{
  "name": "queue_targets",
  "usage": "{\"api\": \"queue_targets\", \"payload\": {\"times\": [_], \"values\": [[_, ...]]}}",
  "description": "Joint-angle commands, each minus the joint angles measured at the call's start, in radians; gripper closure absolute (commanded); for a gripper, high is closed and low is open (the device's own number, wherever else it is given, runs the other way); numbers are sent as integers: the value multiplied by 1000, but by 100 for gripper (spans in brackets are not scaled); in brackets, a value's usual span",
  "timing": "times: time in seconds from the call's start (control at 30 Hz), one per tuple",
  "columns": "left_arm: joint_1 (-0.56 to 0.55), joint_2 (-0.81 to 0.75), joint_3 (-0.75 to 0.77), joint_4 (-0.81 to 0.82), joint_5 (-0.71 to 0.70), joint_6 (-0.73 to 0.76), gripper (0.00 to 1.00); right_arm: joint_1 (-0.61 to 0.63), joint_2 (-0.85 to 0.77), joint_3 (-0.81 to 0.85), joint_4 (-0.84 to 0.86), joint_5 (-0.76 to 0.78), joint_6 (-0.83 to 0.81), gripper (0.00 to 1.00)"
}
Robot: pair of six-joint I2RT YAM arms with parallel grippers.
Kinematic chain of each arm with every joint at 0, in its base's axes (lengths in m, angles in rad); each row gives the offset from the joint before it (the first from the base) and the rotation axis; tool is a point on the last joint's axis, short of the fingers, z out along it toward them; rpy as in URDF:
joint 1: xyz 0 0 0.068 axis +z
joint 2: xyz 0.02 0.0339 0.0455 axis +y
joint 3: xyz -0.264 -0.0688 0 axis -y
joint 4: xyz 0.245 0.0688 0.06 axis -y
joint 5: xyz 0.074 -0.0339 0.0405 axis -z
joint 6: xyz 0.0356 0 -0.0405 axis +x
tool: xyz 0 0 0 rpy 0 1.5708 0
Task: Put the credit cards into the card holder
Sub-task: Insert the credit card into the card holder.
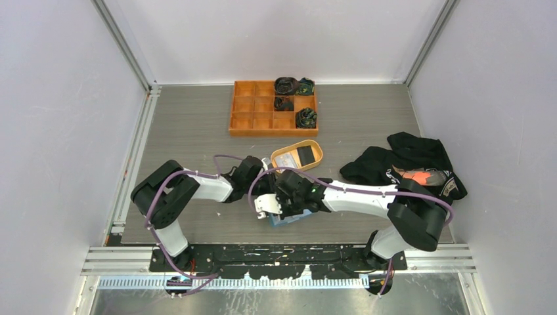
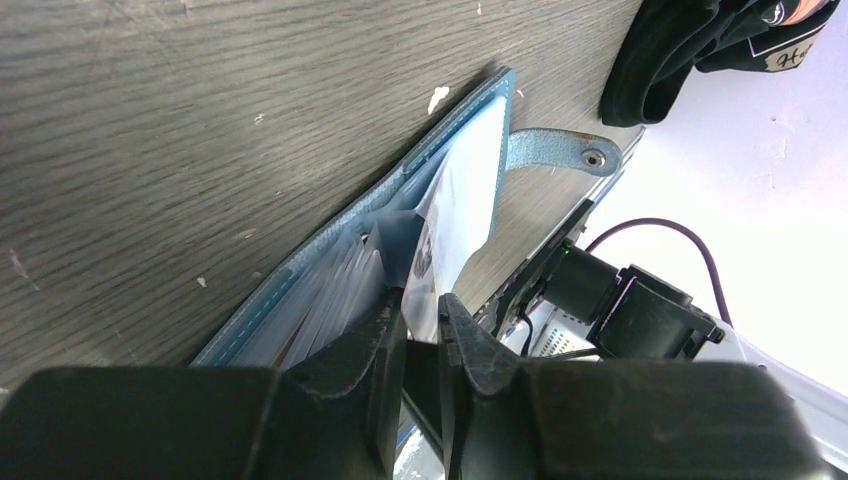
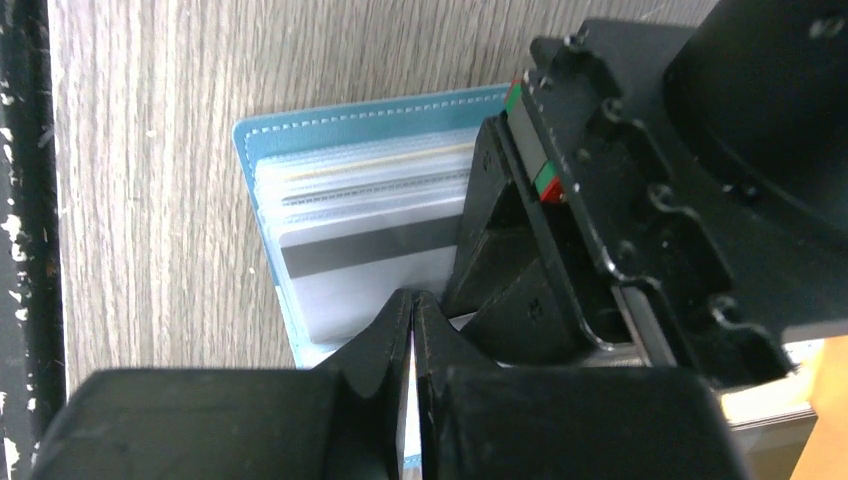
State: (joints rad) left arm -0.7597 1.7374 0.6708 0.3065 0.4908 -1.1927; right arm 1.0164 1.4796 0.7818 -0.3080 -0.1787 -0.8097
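The left tool [image 2: 422, 325] sits nearest its wrist camera. Its jaws stand a sliver apart around the lower edge of a white card [image 2: 462, 190]; I cannot tell whether they pinch it or merely flank it. The card rises tilted out of the holder [image 2: 300, 270], which lies open on the tabletop [image 1: 190, 131] directly ahead of both tools, close to the arms' bases.

I judge the step to be seating this card in a slot, since it does not yet lie flat with the others. The next move calls for a straight push along the slot, with the leaves held spread so the card does not buckle.

The right tool [image 3: 413, 305] is pressed closed at the holder's edge with a thin pale sliver between its tips. I cannot tell whether that sliver is a sleeve or a card.

The holder has a blue stitched cover and a fan of clear sleeves, one showing a grey card with a dark stripe. Its snap tab [image 2: 560, 148] sticks out unsnapped.

Beyond the tools, a tan dish [image 1: 315, 152] holds a white and a black card. Farther off is an orange tray [image 1: 243, 125]. Black clothing [image 1: 407, 161] lies to the right tool's right.
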Motion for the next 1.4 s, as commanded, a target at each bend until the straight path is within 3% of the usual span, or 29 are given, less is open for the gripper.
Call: {"api": "queue_targets", "payload": {"times": [0.0,0.47,0.6,0.8,0.93,1.1,1.23,1.37], "values": [[-6,49,-48,-223,-50,83,78,-30,-3,23,-76,8,-25,90],[-4,12,-42,-274,-60,95,79,-85,-8,45,-125,-23,-10,90],[-4,-30,-36,-295,-73,100,79,-117,-63,60,-184,-117,-16,89],[-9,-187,-56,-289,-107,124,79,-222,-206,78,-274,-343,5,72],[-36,-338,-110,-220,-153,194,79,-308,-285,93,-294,-438,75,63],[-94,-533,-273,2,-311,306,83,-395,-324,76,-261,-561,172,54],[-97,-644,-413,184,-381,320,87,-416,-203,88,-235,-544,265,57],[-97,-674,-457,231,-386,319,89,-465,-80,140,-227,-491,422,57]]}}
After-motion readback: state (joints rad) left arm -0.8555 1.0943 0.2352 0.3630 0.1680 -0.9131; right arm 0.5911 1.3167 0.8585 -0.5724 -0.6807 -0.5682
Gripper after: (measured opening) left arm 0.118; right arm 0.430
